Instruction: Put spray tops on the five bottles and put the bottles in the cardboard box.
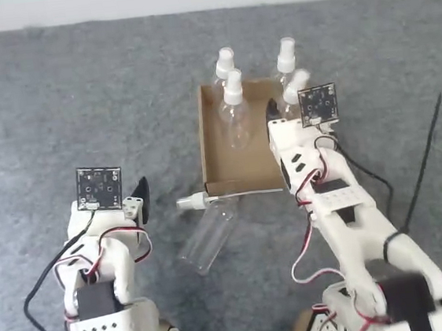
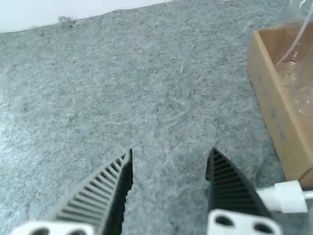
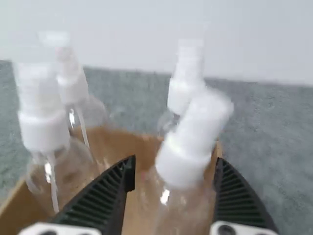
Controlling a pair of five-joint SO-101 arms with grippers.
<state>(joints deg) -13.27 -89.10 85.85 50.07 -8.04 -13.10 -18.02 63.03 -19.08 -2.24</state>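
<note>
Bottle (image 3: 191,139) tilts inside right end effector (image 3: 173,169) above cardboard box (image 3: 117,143); cannot tell if clamped

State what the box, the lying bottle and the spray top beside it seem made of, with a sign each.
Box: matte brown cardboard, seemingly; dull, thin walls. Lying bottle: clear glossy plastic, probably; grey surface shows through. Spray top: white opaque plastic, likely; smooth moulded look.

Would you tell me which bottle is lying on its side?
The bottle on the carpet just outside the box; the other four have their tops pointing up.
</note>
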